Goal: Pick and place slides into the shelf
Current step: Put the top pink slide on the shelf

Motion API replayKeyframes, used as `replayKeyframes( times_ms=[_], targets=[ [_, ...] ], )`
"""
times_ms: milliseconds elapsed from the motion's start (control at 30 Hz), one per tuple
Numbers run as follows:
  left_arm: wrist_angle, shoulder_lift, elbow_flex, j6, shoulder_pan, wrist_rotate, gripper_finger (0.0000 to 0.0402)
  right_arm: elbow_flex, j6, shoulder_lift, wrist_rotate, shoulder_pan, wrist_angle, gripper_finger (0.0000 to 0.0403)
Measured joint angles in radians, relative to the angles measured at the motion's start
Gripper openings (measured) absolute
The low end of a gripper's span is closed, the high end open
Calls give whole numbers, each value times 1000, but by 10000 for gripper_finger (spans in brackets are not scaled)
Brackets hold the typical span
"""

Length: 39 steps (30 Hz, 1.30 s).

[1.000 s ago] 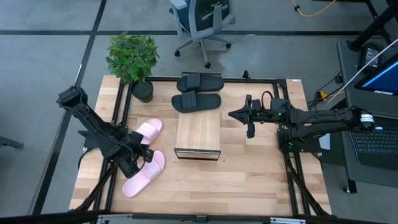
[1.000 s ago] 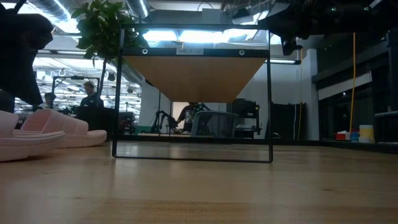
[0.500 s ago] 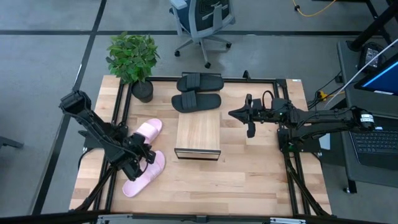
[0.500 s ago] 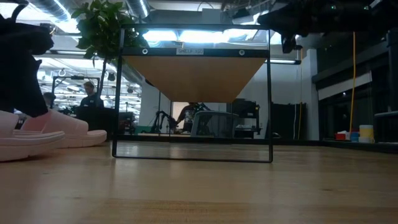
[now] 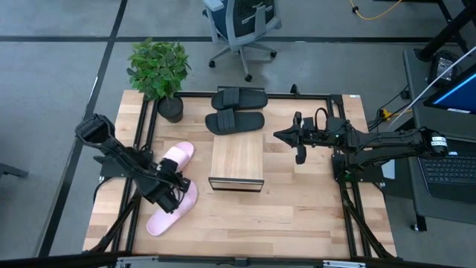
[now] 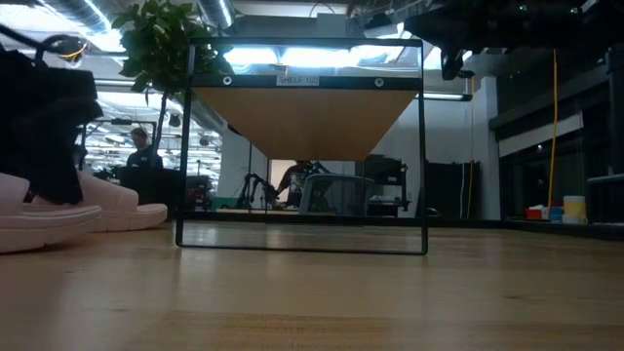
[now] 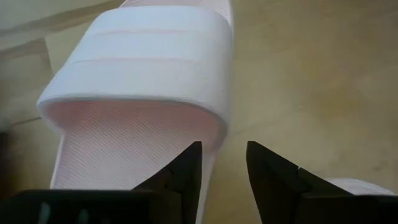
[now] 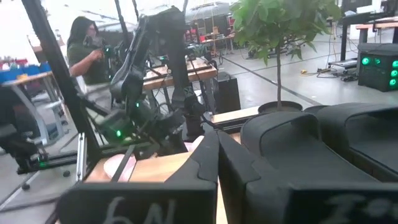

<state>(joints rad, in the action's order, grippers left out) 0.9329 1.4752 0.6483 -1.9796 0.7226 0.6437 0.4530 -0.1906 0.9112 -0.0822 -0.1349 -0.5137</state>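
Observation:
Two pale pink slides lie on the table's left part: one (image 5: 178, 155) farther off, one (image 5: 169, 209) nearer, both resting on their soles. My left gripper (image 5: 177, 191) hangs open over the farther slide, just behind its wide strap (image 7: 140, 68). One finger stands over the footbed and the other outside the slide's side rim. Two black slides (image 5: 239, 97) (image 5: 235, 123) lie on top of the shelf (image 5: 238, 160), a low rack with a wood top. My right gripper (image 5: 300, 146) is shut, in the air to the right of the shelf, holding nothing. My left gripper (image 7: 224, 171) comes down from above with its fingers on either side of the farther pink slide's side rim (image 7: 213, 163), close behind the strap. I cannot tell whether a finger (image 7: 188, 168) touches the slide. The slide lies flat on the table.
A potted plant (image 5: 159, 71) stands at the table's far left corner. A dark frame rail (image 5: 145, 126) runs along the table's left side. Bare wood (image 5: 282, 216) lies in front of the shelf. People and an office chair (image 5: 242, 26) are beyond the table.
My left gripper has moved down, ending over the farther pink slide. Both pink slides lie where they were.

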Motion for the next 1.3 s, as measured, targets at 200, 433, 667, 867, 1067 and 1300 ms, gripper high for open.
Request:
replayKeyframes(
  times_ms=[200, 433, 667, 867, 1067, 1300],
  targets=[
    [-4, 53, 0, -2, -30, 3, 118, 0, -15, 0, 0, 0, 0, 4],
    [-25, 70, 0, -3, -64, 35, 118, 0, -15, 0, 0, 0, -5, 4],
    [-73, 70, -1, 1, -78, 109, 85, 0, -17, 0, 0, 0, -9, 4],
    [-73, 70, -1, 0, -82, 110, 12, 0, -18, 0, 0, 0, -9, 4],
    [-71, 70, -1, 0, -82, 110, 6, 0, -18, 0, 0, 0, -9, 4],
    [-66, 35, -1, 0, -60, 108, 4, 0, -17, 0, 0, 0, -9, 4]
  ],
)
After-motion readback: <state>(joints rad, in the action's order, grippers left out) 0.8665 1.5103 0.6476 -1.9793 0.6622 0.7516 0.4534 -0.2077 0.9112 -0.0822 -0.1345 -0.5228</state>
